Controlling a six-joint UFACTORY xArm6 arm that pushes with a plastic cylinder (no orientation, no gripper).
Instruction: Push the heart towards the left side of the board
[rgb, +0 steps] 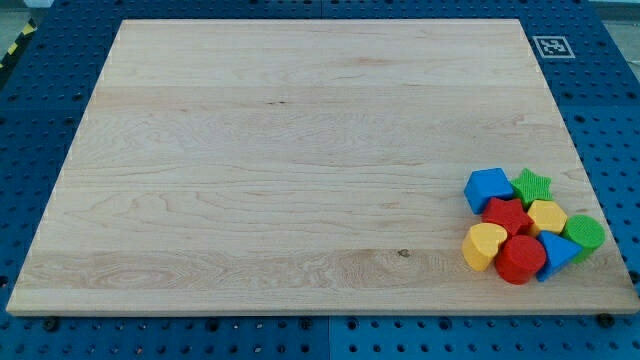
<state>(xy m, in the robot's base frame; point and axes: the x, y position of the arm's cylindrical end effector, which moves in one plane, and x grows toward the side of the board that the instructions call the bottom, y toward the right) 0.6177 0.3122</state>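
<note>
A yellow heart lies at the left edge of a tight cluster of blocks near the lower right corner of the wooden board. Touching it are a red star above and a red cylinder to its right. The cluster also holds a blue cube-like block, a green star, a yellow hexagon-like block, a blue triangle-like block and a green cylinder. My tip and the rod do not show in the camera view.
A black-and-white marker tag sits by the board's top right corner. Blue perforated table surrounds the board. The cluster lies close to the board's right and bottom edges.
</note>
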